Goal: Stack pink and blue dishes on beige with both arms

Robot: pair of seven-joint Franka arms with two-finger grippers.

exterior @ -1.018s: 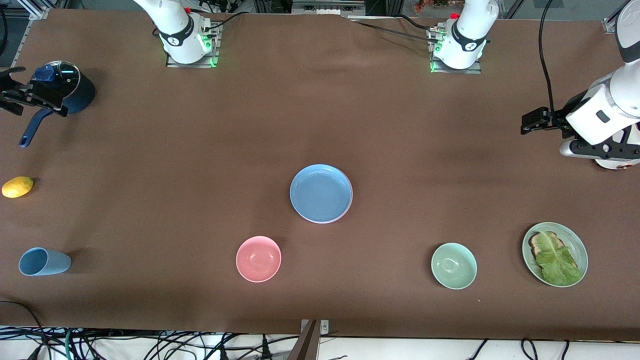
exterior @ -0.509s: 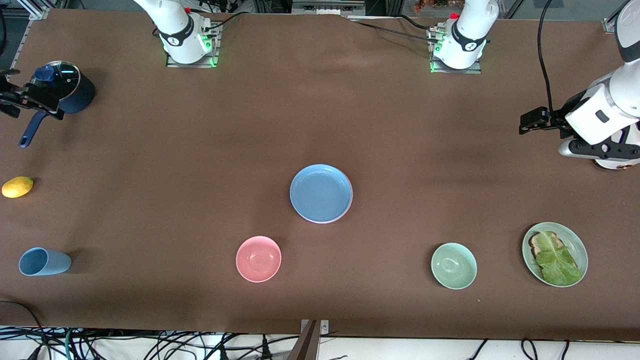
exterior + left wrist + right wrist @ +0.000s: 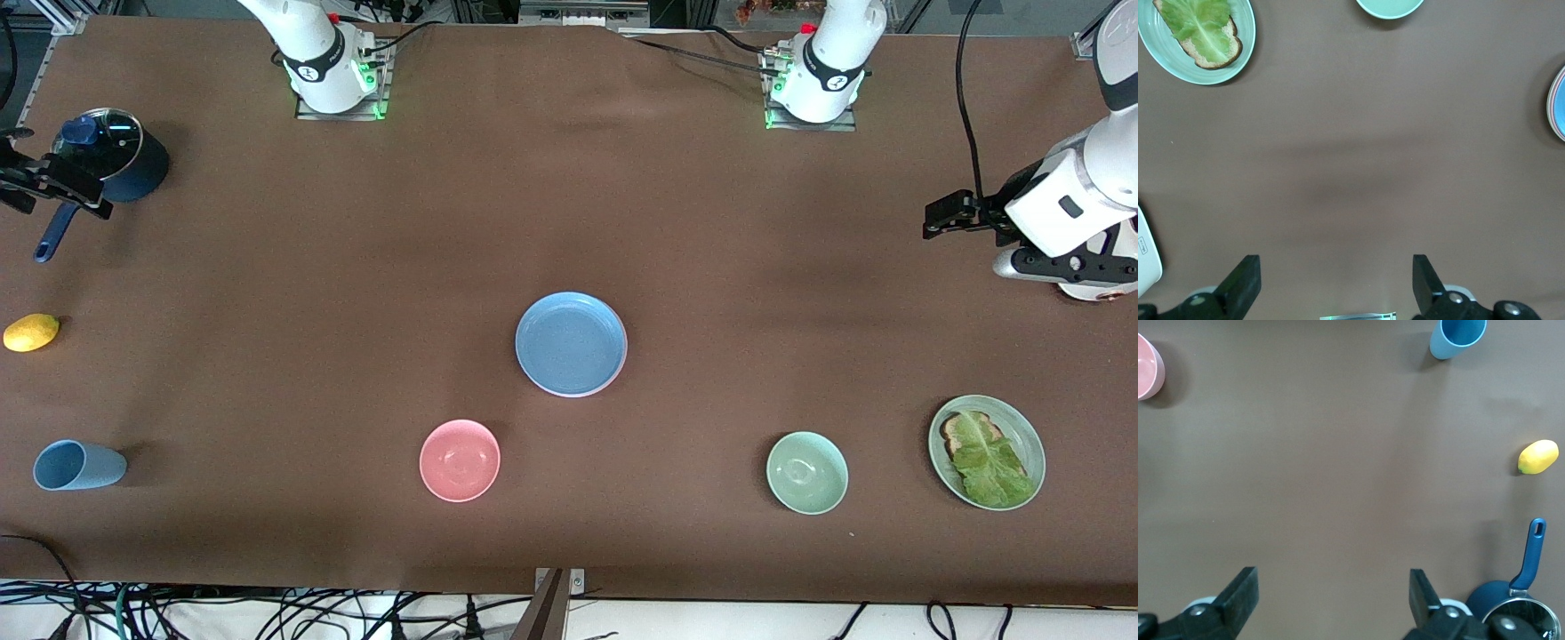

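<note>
At the middle of the counter (image 3: pixel 711 222) a blue plate (image 3: pixel 571 343) was seen on top of a stack; a pink rim showed beneath it at its edge in the left wrist view, and no beige plate could be made out from above, so the stacking was judged likely complete.

The left hand (image 3: pixel 933 218) was held with fingers spread wide and empty over the counter at the left arm's end. The right hand (image 3: pixel 22 182) was likewise spread wide and empty, beside the dark blue lidded saucepan (image 3: pixel 120 156).

The plates were judged stiff, light, matte and breakable if dropped. A pinch on the raised rim, one finger inside and one outside, was judged the best hold, since the shallow wall offers little else.
</note>
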